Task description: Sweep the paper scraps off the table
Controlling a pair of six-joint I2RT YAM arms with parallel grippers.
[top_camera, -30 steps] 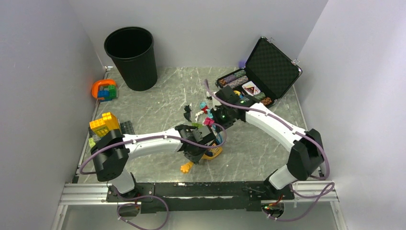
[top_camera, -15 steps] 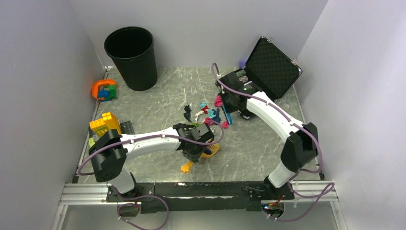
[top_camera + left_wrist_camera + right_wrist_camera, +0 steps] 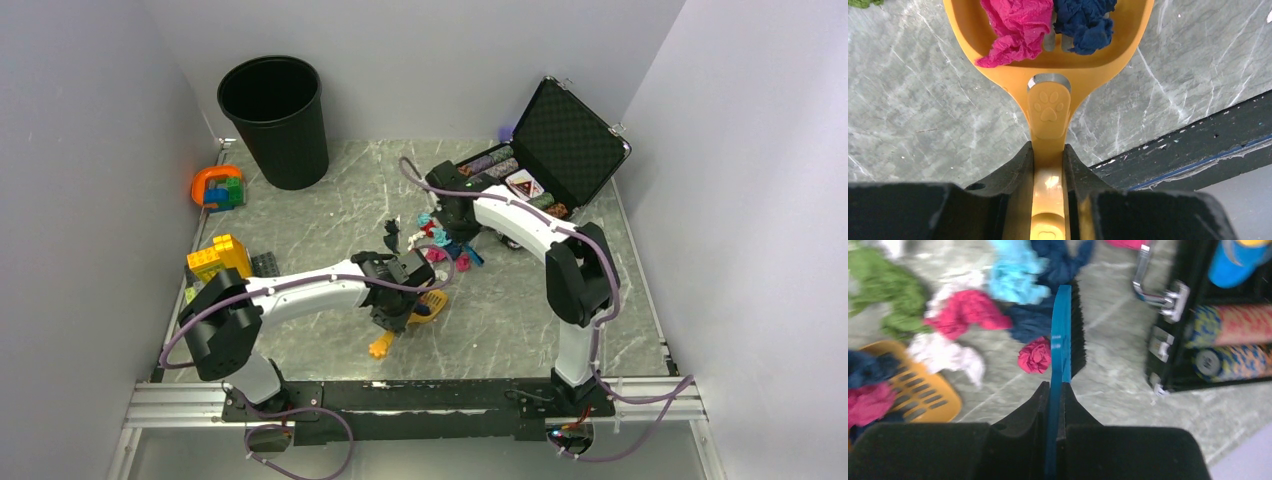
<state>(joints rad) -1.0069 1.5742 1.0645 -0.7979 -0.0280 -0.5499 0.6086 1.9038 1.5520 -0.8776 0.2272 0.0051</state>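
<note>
Grey-green marbled table [image 3: 330, 200], white-streaked, metal rail along the near edge, white walls on three sides. Paper scraps [image 3: 973, 310] clustered mid-table, slightly right of centre: pink, red, dark blue, teal, green and white wads, loose on the surface. One pink wad [image 3: 1015, 27] and two dark blue wads [image 3: 1085, 22] inside the pan of a yellow scoop [image 3: 1048, 70], just near-left of the cluster. Scoop flat on the table, slotted pan toward the scraps, paw-print handle toward the rail.

Left gripper [image 3: 1048, 155] clamped on that handle; narrow opening, filled by the handle. Right gripper [image 3: 1055, 395] pinched fully together on a thin blue brush [image 3: 1062, 330], black bristles along its right side, a red wad [image 3: 1034, 355] touching its left face, dark blue scraps against it further along.

Open black case [image 3: 560, 140] of striped chips just right of the brush, in the far-right corner. Black bin [image 3: 272, 120] at far left, well apart from the scraps. Yellow bricks [image 3: 218, 258] and an orange piece [image 3: 213, 185] along the left edge.
</note>
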